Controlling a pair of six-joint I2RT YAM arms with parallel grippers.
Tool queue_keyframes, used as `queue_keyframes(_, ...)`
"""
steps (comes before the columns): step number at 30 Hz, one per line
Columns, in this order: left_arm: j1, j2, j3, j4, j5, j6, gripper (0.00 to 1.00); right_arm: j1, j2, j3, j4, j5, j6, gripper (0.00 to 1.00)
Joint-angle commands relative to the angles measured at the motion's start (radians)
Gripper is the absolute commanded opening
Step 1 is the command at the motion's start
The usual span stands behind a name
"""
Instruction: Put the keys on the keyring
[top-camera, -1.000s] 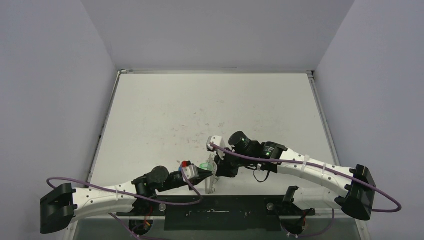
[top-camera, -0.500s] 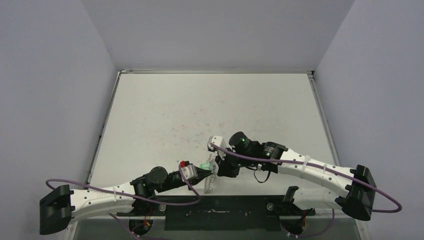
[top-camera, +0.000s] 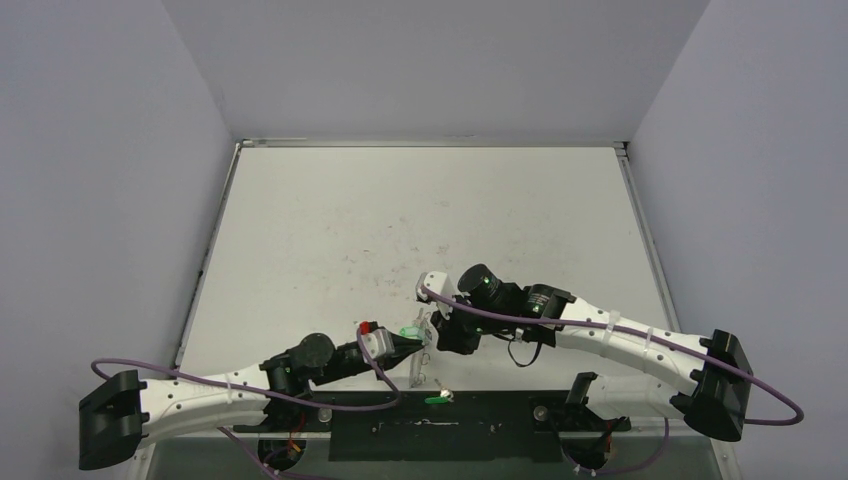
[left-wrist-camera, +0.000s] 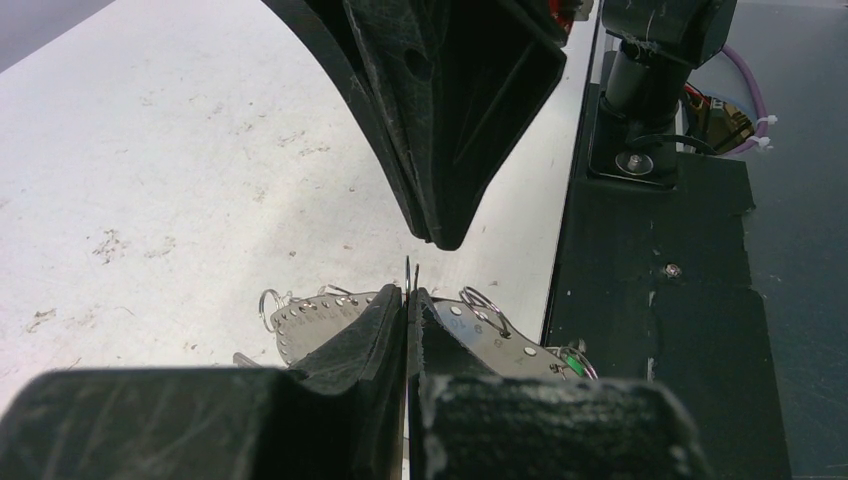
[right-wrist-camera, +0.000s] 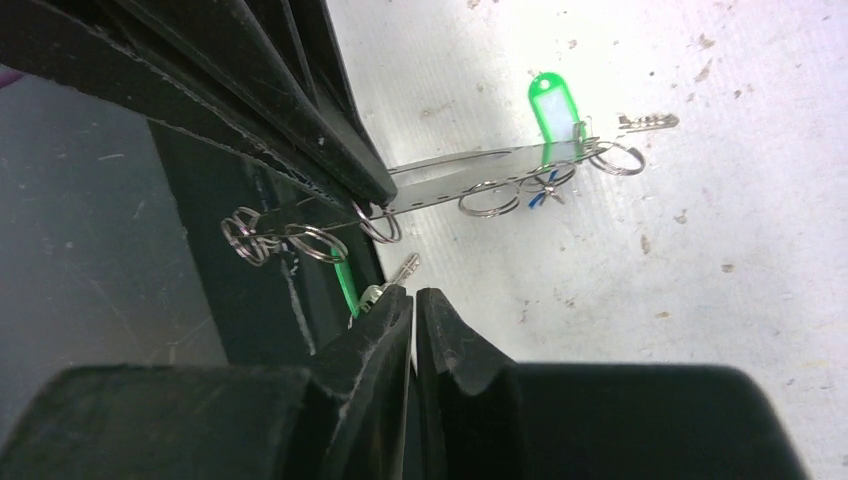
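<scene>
My left gripper (left-wrist-camera: 408, 292) is shut on the rim of the keyring (left-wrist-camera: 318, 314), a flat silvery hoop with holes and small split rings. In the right wrist view the keyring (right-wrist-camera: 470, 168) shows edge-on, with a green-headed key (right-wrist-camera: 545, 104) and a silver blade (right-wrist-camera: 648, 122) at its far end. My right gripper (right-wrist-camera: 413, 297) is slightly open with nothing between its fingers, tip to tip with the left one (top-camera: 424, 343). A second green key (top-camera: 437, 398) lies on the black strip at the table's front edge, and it also shows beside my right fingertips (right-wrist-camera: 350, 285). The blue key shows only as a small blue bit (right-wrist-camera: 538, 197).
The black base strip (top-camera: 500, 420) and both arm mounts run along the near edge. The white table (top-camera: 420, 220) has a raised rim at left, right and back, with grey walls beyond.
A green key has dropped and now lies on the black strip below the grippers. Both arms stay almost still, the left gripper still on the keyring.
</scene>
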Motion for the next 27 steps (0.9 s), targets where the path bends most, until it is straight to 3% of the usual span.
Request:
queue_keyframes(1, -0.005, -0.022, -0.008, 0.034, -0.020, -0.003, 0.00, 0.007, -0.018, -0.030, 0.055, 0.055, 0.020, 0.19)
queue_keyframes(5, -0.005, -0.053, -0.012, 0.001, -0.036, -0.007, 0.00, 0.004, -0.027, -0.108, 0.141, 0.113, 0.117, 0.37)
queue_keyframes(11, -0.007, -0.139, -0.016, -0.095, -0.083, -0.004, 0.00, -0.002, -0.126, -0.292, 0.279, 0.215, 0.324, 0.54)
queue_keyframes(19, -0.009, -0.242, -0.023, -0.189, -0.107, -0.006, 0.00, 0.021, -0.272, -0.497, 0.351, 0.159, 0.493, 0.56)
queue_keyframes(27, -0.009, -0.240, -0.038, -0.174, -0.110, -0.017, 0.00, 0.208, -0.208, -0.464, 0.295, 0.351, 0.555, 0.51)
